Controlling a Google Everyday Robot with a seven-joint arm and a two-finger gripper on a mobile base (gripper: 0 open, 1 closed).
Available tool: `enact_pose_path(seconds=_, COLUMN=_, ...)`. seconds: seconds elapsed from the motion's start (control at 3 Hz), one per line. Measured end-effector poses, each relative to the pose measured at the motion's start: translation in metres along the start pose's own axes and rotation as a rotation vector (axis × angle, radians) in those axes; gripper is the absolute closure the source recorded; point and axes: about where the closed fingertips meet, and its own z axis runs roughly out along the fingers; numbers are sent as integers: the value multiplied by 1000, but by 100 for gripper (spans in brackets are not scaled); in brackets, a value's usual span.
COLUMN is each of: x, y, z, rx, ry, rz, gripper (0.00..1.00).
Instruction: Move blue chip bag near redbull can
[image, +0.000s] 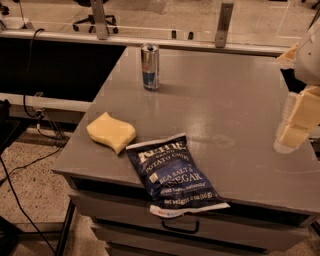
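The blue chip bag (172, 175) lies flat at the front edge of the grey table (225, 100), its white bottom edge hanging slightly over the edge. The redbull can (150, 66) stands upright at the far left of the table top, well behind the bag. The gripper (296, 122) hangs at the right edge of the view, above the table's right side, far from both the bag and the can. It holds nothing that I can see.
A wavy yellow sponge (111, 131) lies on the table just left of the bag. Drawers with a dark handle (180, 227) sit under the table front. Cables (30, 75) hang at the left. A rail with metal posts (224, 22) runs behind the table.
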Motion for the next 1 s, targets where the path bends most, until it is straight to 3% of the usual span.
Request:
enact_pose_path(seconds=0.33, x=0, y=0, z=-1, rx=2, ry=-2, rz=-1, gripper=0)
enact_pose_path(seconds=0.67, x=-8, y=32, z=-3, rx=-11, ry=-28, rz=-44, gripper=0)
enact_pose_path(seconds=1.0, x=-31, y=94, z=-6, rx=-17, ry=-87, rz=-146, gripper=0)
